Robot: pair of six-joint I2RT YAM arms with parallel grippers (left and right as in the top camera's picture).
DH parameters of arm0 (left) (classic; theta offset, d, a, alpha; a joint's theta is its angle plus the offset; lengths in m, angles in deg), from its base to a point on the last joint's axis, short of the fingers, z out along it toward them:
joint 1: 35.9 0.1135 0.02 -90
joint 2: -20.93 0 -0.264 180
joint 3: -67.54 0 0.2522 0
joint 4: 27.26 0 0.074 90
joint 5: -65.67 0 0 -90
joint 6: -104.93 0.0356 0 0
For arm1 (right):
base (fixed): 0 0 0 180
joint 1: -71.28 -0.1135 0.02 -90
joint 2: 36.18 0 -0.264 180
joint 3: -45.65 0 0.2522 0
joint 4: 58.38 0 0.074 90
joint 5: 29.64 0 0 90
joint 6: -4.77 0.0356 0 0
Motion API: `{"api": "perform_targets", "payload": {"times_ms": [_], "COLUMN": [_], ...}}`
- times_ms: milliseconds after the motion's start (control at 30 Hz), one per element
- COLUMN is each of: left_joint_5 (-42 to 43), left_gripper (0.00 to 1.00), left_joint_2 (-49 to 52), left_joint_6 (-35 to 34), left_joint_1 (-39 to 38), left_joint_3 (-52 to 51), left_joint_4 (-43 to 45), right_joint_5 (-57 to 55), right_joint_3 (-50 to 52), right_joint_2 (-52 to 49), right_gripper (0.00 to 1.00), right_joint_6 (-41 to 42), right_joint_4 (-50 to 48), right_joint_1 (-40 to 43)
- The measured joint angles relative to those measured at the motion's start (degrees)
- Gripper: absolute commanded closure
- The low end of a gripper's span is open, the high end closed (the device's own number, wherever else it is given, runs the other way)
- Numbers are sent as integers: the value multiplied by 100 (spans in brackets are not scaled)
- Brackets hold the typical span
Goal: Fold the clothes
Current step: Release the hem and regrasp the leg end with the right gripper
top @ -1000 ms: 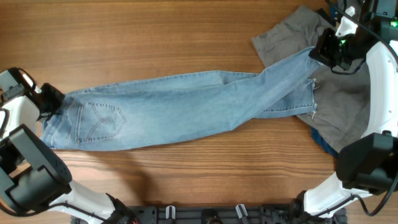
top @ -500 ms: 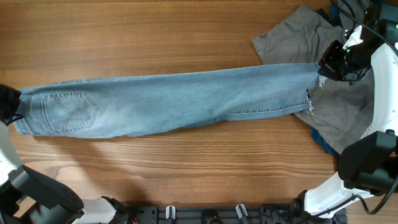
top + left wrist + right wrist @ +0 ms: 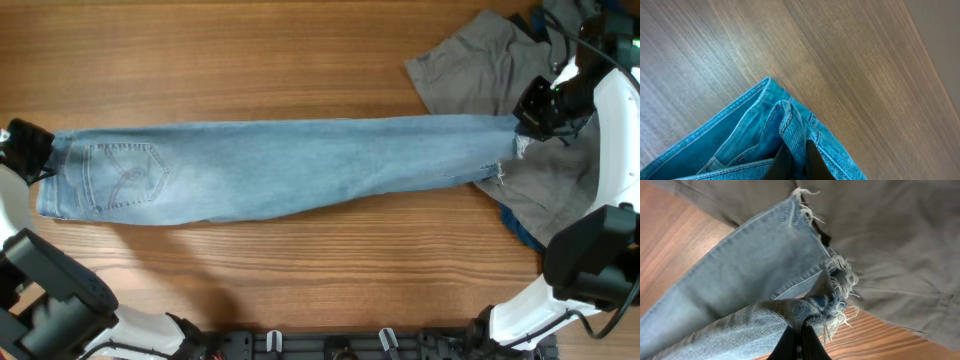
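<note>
**Denim jeans drawn taut between 2 clamped pincers**

The left pincer is pinched together on a bunched fold of the waistband, close to the table's left edge. The right pincer is clamped on a frayed hem near the right edge, just over the grey garment.

Between them the jeans are held stretched above the middle of the table, back pocket up, with 1 leg largely stacked on the other. The lower leg's hem shows apart from the held one, so the right grip seems to have only 1 of the 2 hems.

The likely step is laying the jeans down and letting go of both ends. Keep the hem clear of the grey cloth, or it may drag along. Watch that the loose leg follows and does not slide askew. The dark-blue garment at the right edge is best left alone.
</note>
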Motion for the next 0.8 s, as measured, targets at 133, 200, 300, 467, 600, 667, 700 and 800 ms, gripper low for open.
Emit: {"api": "perform_targets", "payload": {"times_ms": [133, 200, 300, 467, 600, 667, 700, 800], "left_joint_5": [4, 11, 26, -61, -133, -122, -46, 262], "left_gripper": [94, 92, 91, 28, 25, 25, 24, 18], "left_joint_2": [111, 111, 120, 304, 343, 295, 127, -177], "left_joint_6": [0, 0, -20, -31, -66, -66, -63, -68], "left_joint_1": [-37, -61, -61, -155, -166, -166, -166, -229], "left_joint_3": [0, 0, 0, 0, 7, 11, 13, 96], "left_joint_4": [133, 179, 214, 507, 573, 470, 299, -612], "right_joint_5": [-63, -94, -114, 81, 352, 345, 247, 103], "right_joint_3": [7, 7, 7, 26, 26, 26, 24, 85], "right_joint_2": [-72, -278, -761, -1088, -1134, -1134, -1134, -1134], "right_gripper": [96, 95, 96, 16, 16, 14, 14, 15], "right_joint_6": [46, 61, 63, 96, -33, -326, -433, -1143], "right_joint_4": [76, 74, -31, -1244, -1641, -1447, -1167, -678], "right_joint_1": [0, 0, 0, 15, 44, 44, 44, 68]}}
